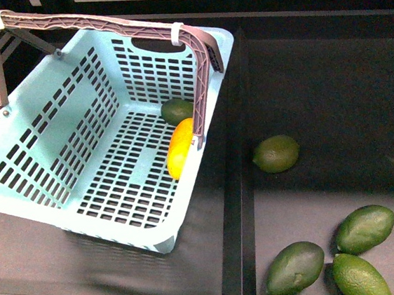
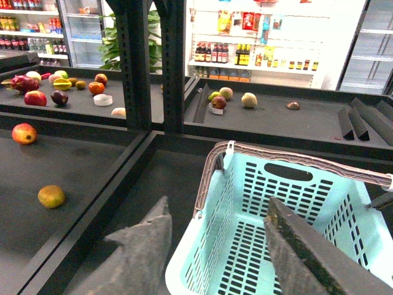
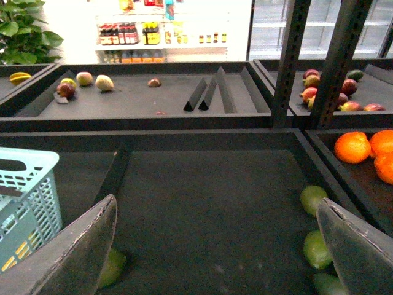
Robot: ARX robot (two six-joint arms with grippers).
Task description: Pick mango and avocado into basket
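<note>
Both the left gripper (image 2: 215, 258) and right gripper (image 3: 215, 258) hang spread and empty; the elongated yellow-orange mango (image 1: 179, 148) and one dark green egg-shaped avocado (image 1: 178, 111) already lie in the aqua slotted plastic basket (image 1: 44, 100), nearer the left arm.

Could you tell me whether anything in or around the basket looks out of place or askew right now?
Nothing looks damaged or spilled. The basket sits skewed to the shelf edges, its handle raised. The mango and an avocado lie inside against its right wall. Four more avocados, for example, lie loose in the bin beside it.
</note>
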